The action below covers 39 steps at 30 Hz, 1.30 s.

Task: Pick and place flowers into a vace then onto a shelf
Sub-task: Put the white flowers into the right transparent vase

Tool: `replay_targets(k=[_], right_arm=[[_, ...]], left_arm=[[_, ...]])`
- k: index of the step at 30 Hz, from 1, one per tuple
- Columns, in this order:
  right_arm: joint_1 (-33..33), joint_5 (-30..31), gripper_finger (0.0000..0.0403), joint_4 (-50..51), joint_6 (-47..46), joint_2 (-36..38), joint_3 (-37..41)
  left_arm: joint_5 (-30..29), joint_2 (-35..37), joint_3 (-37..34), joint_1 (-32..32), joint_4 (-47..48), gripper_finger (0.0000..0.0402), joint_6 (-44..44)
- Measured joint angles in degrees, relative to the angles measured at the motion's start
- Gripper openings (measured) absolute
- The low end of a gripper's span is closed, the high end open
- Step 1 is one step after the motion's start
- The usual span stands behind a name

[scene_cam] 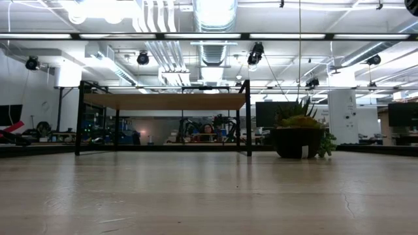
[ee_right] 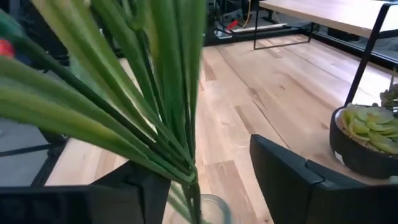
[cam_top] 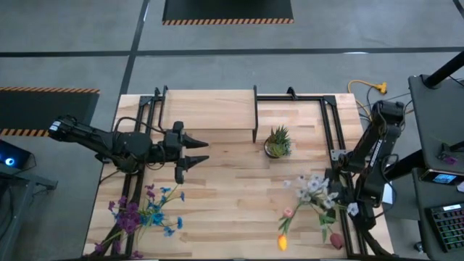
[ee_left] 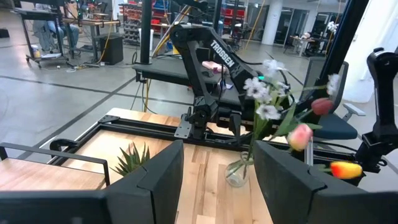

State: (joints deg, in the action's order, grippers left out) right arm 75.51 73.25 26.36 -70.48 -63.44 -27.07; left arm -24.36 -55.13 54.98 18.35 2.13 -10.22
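High view: left gripper (cam_top: 201, 149) hovering over table (cam_top: 232, 196) center-left, fingers spread apart w/ nothing between, tips aimed toward potted plant (cam_top: 278, 142) just ahead. Shelf (cam_top: 210, 110) beside that gripper, on far side. Bunch of flowers (cam_top: 141, 214), blue and purple, standing upright on table to near side of left gripper, well apart from it. Right arm folded at right table edge; right gripper (cam_top: 335, 190) by bunch of flowers in vase (cam_top: 313, 190), white blooms on top, pink, red and yellow-orange ones drooping toward near edge.

Low view: shelf (scene_cam: 163, 101) on black legs, potted plant (scene_cam: 299, 137) just beside its right leg. No gripper seen here. People seated far back in room.

Left wrist view: both fingers (ee_left: 152, 180) wide, gap bare. Straight ahead btwn them, glass vase (ee_left: 238, 171) upright w/ stems (ee_left: 273, 118), white, pink, red, yellow-orange blooms. Right arm right behind vase. Plant tips (ee_left: 132, 158) off to one side.

Right wrist view: green stems (ee_right: 155, 93) standing btwn right fingers (ee_right: 298, 180), fingers parted, not pinching stems. Vase rim (ee_right: 211, 208) directly below. Plant pot (ee_right: 364, 140) and shelf leg (ee_right: 367, 53) farther ahead.
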Motion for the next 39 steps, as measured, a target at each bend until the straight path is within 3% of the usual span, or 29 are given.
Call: replay_targets(k=[6,11,24,29,39], right_arm=[[-0.03,0.17,0.0205,4.20,-2.35,3.16,0.02],[-0.16,0.61,0.0195,11.06,-10.36,4.19,0.11],[-0.10,-3.75,0.0192,12.62,-12.91,4.98,0.17],[-0.10,-4.78,0.0191,12.59,-12.72,6.24,0.17],[-0.10,-13.31,0.0191,15.46,-3.20,12.58,-2.69]], left_arm=[[0.00,0.00,0.00,0.00,0.00,0.0177,0.00],[0.00,0.00,0.00,-0.01,0.00,0.0177,0.00],[0.01,0.00,0.00,0.00,0.00,0.0177,-0.04],[0.02,0.00,0.00,0.00,0.00,0.0177,-0.07],[0.00,-0.01,0.00,-0.02,0.00,0.0177,-0.04]])
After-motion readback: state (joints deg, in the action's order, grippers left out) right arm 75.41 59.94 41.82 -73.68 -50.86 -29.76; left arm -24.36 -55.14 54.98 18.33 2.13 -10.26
